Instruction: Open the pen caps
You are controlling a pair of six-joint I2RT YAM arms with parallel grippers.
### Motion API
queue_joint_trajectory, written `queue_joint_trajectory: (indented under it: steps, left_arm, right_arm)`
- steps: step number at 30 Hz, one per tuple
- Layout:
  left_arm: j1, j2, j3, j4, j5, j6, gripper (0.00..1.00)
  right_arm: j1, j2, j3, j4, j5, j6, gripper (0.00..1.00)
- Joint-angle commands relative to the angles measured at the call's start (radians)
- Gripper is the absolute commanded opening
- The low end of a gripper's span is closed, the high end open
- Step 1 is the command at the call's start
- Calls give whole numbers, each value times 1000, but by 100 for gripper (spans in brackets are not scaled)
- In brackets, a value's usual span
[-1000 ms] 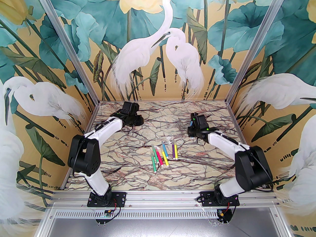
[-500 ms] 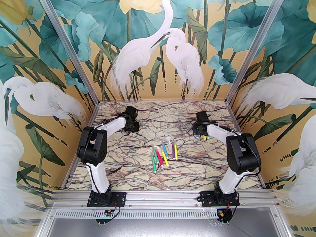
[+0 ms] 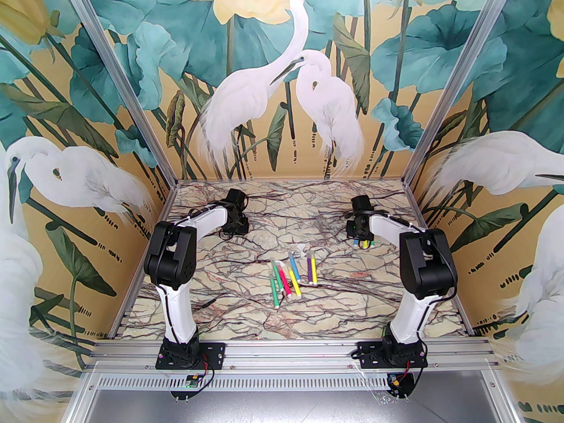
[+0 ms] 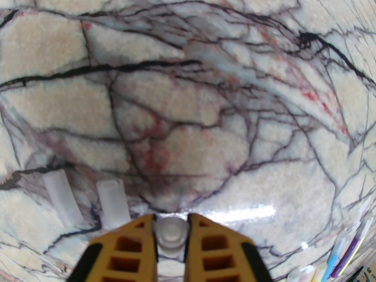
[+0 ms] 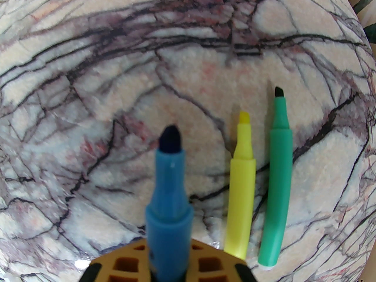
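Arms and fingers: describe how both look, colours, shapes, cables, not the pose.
The left arm and right arm have glossy white links between bulky black joint housings, with thin black cables along them, on black bolted base plates trailing red and black wires. The left fingers and right fingers are orange-yellow plastic with rectangular cut-outs and black outer edges.

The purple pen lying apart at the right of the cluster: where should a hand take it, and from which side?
Probably mid-barrel on the purple pen, from straight above, squeezing across its width. It lies flat on the table, its length running near to far, with a strip of bare marble on its left and a yellow pen close along its right.
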Motion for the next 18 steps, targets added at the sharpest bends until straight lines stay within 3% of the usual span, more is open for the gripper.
queue_joint_trajectory:
  steps: [1,18]
  left_arm:
    - [5,30,23,-26,-26,19,3]
    - [5,41,14,-25,-12,29,14]
  right_arm:
    - [-8,23,34,-36,23,4,16]
    - [-11,69,68,-87,45,3,25]
